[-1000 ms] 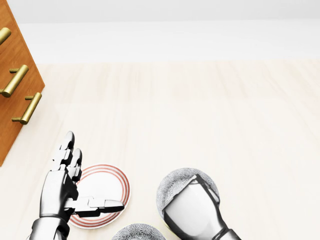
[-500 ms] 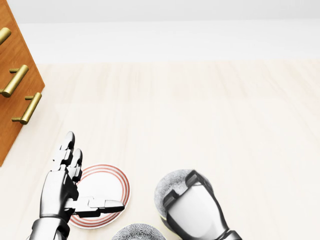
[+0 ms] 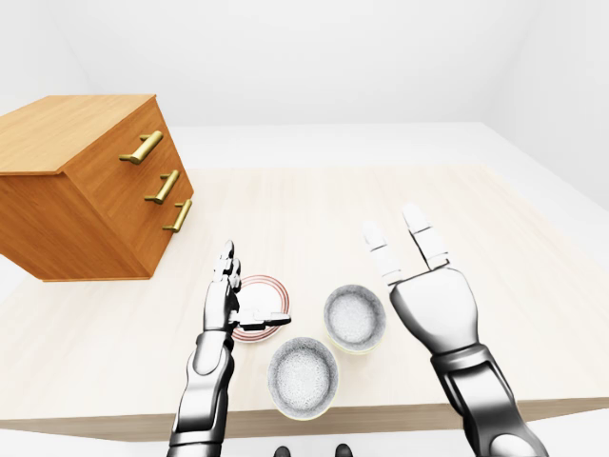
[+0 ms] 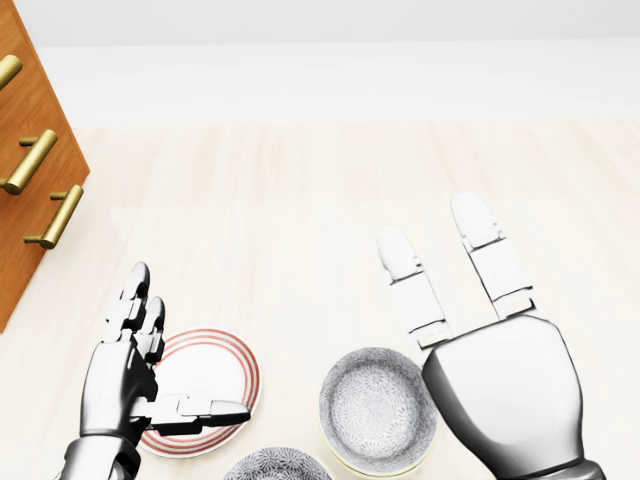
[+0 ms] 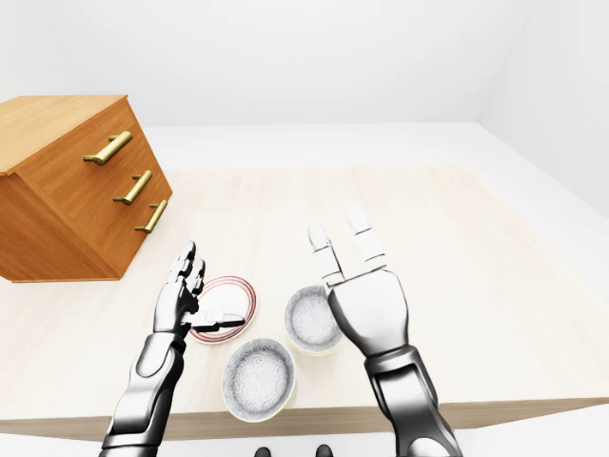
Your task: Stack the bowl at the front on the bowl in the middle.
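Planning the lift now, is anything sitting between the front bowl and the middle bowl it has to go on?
Nothing visible. The front bowl sits by the table's near edge, the middle bowl just up and right of it with only bare table between. The plate and left hand are off to the left, the open right hand to the right.

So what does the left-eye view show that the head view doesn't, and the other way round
Only the left-eye view shows the top of the wooden drawer chest, the full grey bowl by the table's near edge, and the right forearm.

The head view adds nothing of its own, only a closer look inside the middle bowl.

Both show the striped plate, the open left hand and open right hand.
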You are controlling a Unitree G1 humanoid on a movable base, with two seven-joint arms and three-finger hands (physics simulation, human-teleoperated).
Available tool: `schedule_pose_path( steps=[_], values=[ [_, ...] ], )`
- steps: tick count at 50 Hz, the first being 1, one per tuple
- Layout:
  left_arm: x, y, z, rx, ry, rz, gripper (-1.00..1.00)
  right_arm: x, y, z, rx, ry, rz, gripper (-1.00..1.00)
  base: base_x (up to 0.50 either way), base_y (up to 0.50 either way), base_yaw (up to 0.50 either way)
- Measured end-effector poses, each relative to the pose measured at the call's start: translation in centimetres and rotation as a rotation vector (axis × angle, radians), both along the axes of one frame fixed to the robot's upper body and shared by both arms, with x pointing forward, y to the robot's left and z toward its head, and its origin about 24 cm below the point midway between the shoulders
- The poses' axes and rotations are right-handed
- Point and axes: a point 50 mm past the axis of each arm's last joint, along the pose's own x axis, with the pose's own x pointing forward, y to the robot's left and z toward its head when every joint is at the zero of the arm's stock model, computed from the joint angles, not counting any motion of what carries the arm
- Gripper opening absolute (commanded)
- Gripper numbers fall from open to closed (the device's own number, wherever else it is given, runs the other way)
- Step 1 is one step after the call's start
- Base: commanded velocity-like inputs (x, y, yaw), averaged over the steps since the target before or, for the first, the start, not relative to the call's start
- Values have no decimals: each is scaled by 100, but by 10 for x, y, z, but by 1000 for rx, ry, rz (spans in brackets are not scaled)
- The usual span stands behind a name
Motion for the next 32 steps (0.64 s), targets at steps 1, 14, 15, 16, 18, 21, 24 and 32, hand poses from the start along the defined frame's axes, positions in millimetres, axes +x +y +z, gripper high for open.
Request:
schedule_pose_path(
  steps=[1, 14, 15, 16, 18, 21, 24, 32],
  values=[
    [0, 0, 0, 0, 0, 0, 100, -1, -2, 3, 10, -7, -11, 100, 0, 0, 0],
    [0, 0, 0, 1, -1, 3, 100, -11, -16, 24, 69, -59, -91, 100, 0, 0, 0],
    [0, 0, 0, 1, -2, 4, 100, -12, -17, 24, 69, -60, -94, 100, 0, 0, 0],
    [-1, 0, 0, 1, -2, 4, 100, -12, -17, 24, 70, -61, -97, 100, 0, 0, 0],
    [-1, 0, 1, 2, -3, 4, 100, -13, -18, 25, 71, -62, -102, 100, 0, 0, 0],
    [-1, 0, 1, 2, -4, 5, 100, -14, -19, 25, 73, -61, -107, 100, 0, 0, 0],
    [-1, 0, 1, 3, -5, 6, 100, -14, -20, 25, 75, -59, -112, 100, 0, 0, 0],
    [-1, 1, 6, 2, -12, 8, 100, -17, -23, 27, 114, -38, -121, 100, 0, 0, 0]
  ],
)
